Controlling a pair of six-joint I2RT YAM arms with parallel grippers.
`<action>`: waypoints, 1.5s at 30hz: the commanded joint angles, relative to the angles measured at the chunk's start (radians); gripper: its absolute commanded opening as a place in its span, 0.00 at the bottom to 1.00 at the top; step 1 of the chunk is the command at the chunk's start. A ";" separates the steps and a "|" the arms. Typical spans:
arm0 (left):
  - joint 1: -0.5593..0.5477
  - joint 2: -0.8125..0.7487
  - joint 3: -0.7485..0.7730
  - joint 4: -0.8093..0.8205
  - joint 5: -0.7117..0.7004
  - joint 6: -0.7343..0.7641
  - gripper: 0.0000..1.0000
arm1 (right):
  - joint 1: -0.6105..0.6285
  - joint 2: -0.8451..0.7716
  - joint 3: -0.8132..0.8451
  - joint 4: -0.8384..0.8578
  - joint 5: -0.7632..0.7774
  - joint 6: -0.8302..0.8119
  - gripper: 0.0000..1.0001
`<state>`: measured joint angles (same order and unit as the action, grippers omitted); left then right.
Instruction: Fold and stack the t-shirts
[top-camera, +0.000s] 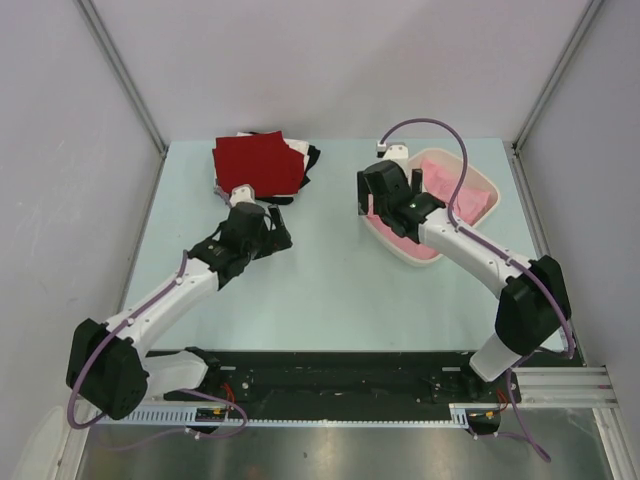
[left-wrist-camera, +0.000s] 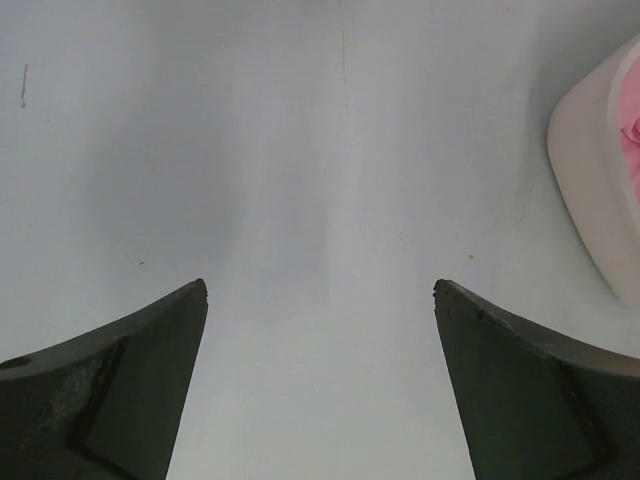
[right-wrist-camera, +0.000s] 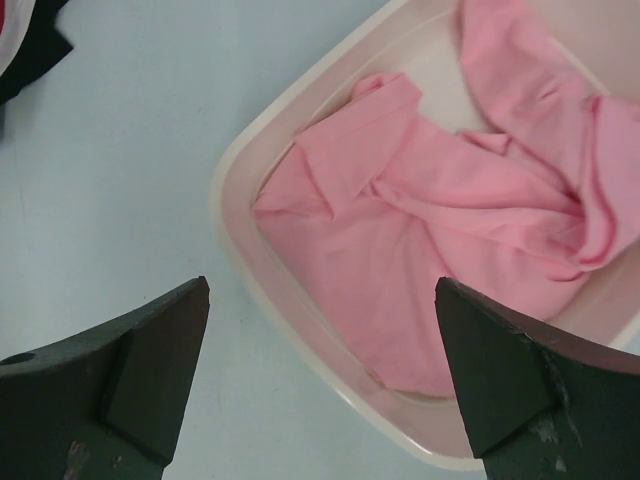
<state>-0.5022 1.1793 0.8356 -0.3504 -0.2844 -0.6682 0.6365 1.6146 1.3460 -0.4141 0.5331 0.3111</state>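
Crumpled in the white tub at far right: one pink t-shirt, unfolded. Stacked at far left: three folded t-shirts, dark red on top, white and black edges beneath. Probably fetching the pink one; calls for lowering the right gripper, jaws wide and empty, onto the cloth. Left gripper equally wide, empty, over the table.

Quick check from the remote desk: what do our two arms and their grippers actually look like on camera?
The left arm and right arm have white links with bulky black joint housings. A purple cable runs along each. The left gripper and right gripper are black, with dark wedge-shaped fingers that taper to blunt tips and carry light scuffs.
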 joint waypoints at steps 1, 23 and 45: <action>0.007 0.028 0.111 -0.055 0.030 0.055 1.00 | -0.011 -0.082 0.025 0.025 0.176 -0.099 1.00; 0.113 -0.064 0.126 -0.185 0.005 -0.019 1.00 | -0.429 0.249 0.140 -0.029 -0.117 0.014 1.00; 0.117 -0.081 0.086 -0.179 0.074 -0.005 1.00 | -0.511 0.470 0.136 -0.109 -0.188 0.089 0.00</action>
<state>-0.3920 1.1255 0.9276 -0.5381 -0.2295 -0.6727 0.1284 2.0712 1.4837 -0.4473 0.3679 0.3702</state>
